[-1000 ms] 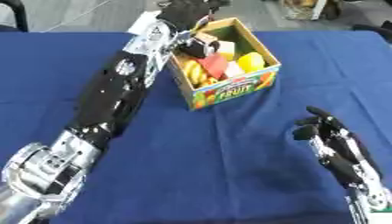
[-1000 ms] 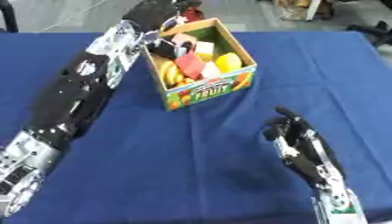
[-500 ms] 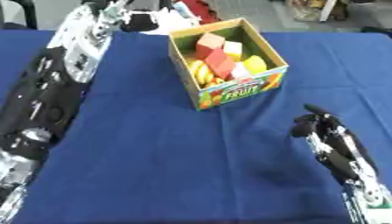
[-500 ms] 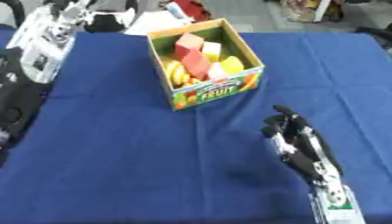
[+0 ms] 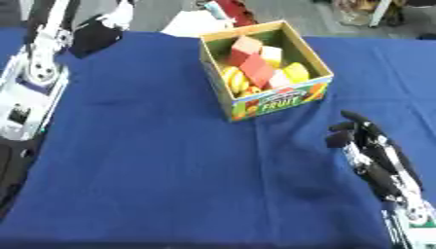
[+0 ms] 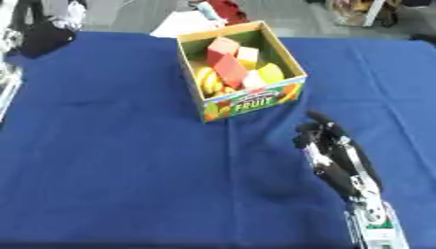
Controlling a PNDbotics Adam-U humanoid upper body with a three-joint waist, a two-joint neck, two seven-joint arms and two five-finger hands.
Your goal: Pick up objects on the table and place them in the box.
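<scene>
Seen near completion: fruit box (image 5: pixel 277 99) at upper centre filled with coloured pieces, blue table (image 5: pixel 153 170) bare, right hand (image 5: pixel 368 146) at lower right relaxed, holding nothing.

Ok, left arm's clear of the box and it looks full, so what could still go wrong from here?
The box is packed, and the red block and the pale block sit high inside, so adding more could tip something out. The left arm is raised at the upper left with its hand high above the table. The right hand hangs open below and to the right of the box and might nudge it if it swings.
</scene>
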